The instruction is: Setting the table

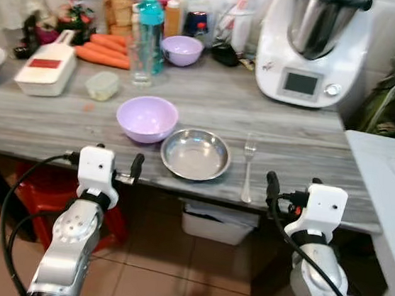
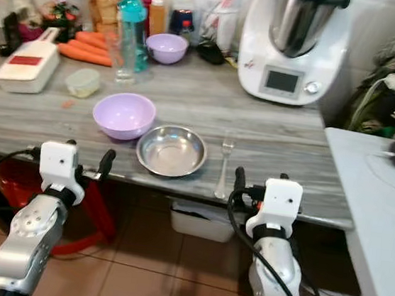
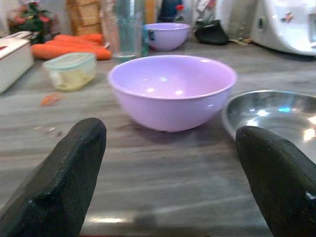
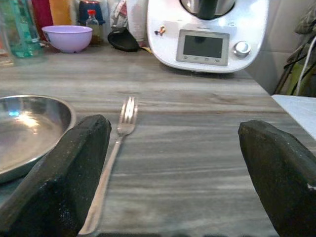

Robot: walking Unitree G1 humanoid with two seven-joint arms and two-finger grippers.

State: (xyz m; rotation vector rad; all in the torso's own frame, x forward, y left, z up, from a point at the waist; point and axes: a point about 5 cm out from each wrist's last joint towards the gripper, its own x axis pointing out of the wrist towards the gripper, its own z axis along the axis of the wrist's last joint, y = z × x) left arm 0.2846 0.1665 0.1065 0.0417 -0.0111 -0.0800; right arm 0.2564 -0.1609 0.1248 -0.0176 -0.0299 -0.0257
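Note:
A light purple bowl (image 1: 146,118) stands on the grey wood-grain counter (image 1: 305,142). Touching its right side is a shallow steel plate (image 1: 195,153). A fork (image 1: 248,164) lies to the right of the plate, tines pointing away from me. My left gripper (image 1: 106,158) hovers at the counter's front edge, facing the bowl, open and holding nothing. My right gripper (image 1: 294,182) is at the same edge, just right of the fork, also open and holding nothing. In the right wrist view the fork (image 4: 116,148) lies close to one finger (image 4: 74,168).
At the back stand a white kitchen machine (image 1: 312,47), a second purple bowl (image 1: 182,49), a teal bottle (image 1: 149,35), carrots (image 1: 105,48), jars and a white slicer (image 1: 47,66). A small lidded container (image 1: 102,85) sits mid-left. A white table (image 1: 386,184) adjoins on the right.

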